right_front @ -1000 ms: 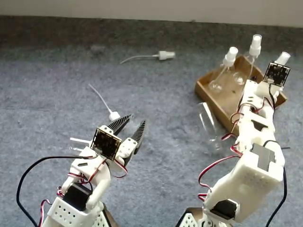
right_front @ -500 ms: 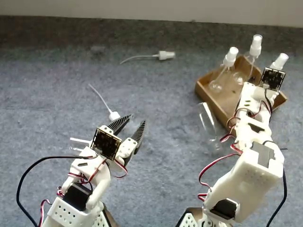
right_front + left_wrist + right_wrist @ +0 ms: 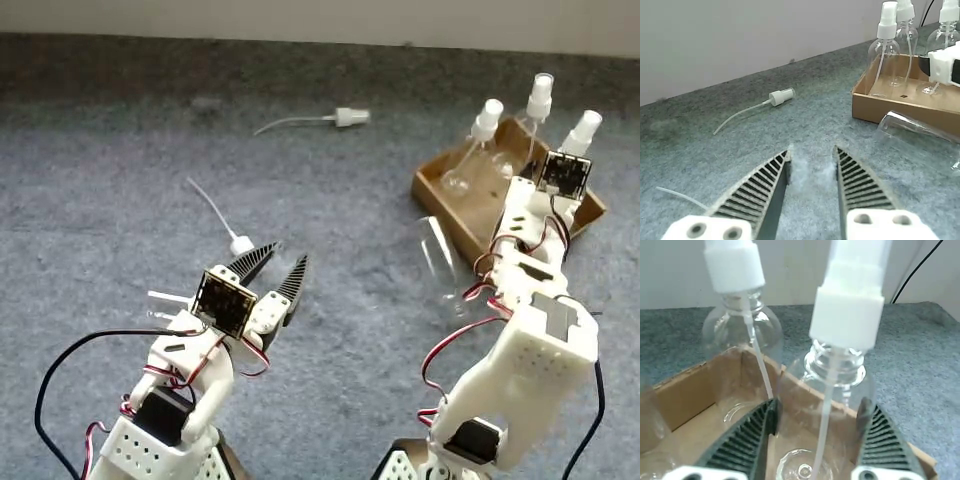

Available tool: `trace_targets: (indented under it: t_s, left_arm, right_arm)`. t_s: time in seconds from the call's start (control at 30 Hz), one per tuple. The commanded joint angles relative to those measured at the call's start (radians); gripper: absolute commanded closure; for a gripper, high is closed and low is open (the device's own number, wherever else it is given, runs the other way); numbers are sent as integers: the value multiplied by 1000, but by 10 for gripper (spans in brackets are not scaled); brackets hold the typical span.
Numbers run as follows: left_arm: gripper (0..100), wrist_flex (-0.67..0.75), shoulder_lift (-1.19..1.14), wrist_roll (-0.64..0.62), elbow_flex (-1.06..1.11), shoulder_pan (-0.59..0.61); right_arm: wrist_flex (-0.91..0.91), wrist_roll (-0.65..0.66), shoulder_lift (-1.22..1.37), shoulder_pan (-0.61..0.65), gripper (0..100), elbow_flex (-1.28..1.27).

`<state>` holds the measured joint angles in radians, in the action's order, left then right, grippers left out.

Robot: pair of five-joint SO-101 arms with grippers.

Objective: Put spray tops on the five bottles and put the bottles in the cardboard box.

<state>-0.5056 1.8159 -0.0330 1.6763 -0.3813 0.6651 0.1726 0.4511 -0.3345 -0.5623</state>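
Drew bottle point(image 3: 837, 367), clamped in right gripper point(image 3: 817, 407), slightly inward at cardboard box's point(image 3: 880, 107) right corner, nearly placing a third; kept left gripper point(image 3: 811, 151) open.

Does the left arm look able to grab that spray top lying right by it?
Probably yes: the left tool is open, and the spray top lies loose just beside it, with nothing between them; a move down and back toward it should be enough.

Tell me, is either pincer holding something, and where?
Left pincer: open, nothing held. Right pincer sits around the body of a bottle standing in the cardboard box; whether it grips cannot be told.
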Motion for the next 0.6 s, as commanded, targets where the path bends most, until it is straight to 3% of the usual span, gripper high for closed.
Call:
trace_targets:
  t_s: [0.0, 0.57]
  left_arm:
    - [905, -6, 13, -5, 18, 15]
    - [905, -6, 13, -5, 18, 15]
  right_arm:
    - [12, 11, -7, -10, 821, 10]
    - [12, 11, -8, -4, 729, 7]
